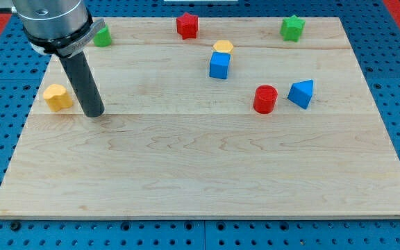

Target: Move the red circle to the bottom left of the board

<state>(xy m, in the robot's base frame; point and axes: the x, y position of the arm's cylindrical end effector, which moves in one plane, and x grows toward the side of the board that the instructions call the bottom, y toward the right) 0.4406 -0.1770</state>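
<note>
The red circle [264, 98] is a short red cylinder standing right of the board's middle. A blue triangle [302, 93] lies close to its right, apart from it. My tip [94, 112] rests on the wooden board [200, 180] at the view's left, far left of the red circle. A yellow block [57, 97] sits just left of my tip, a small gap between them.
A blue cube [219, 65] stands above the middle with a yellow block [223, 47] touching its top side. A red star-like block [187, 26] and a green star [292, 28] sit along the top edge. A green block [103, 36] is partly hidden behind the arm at top left.
</note>
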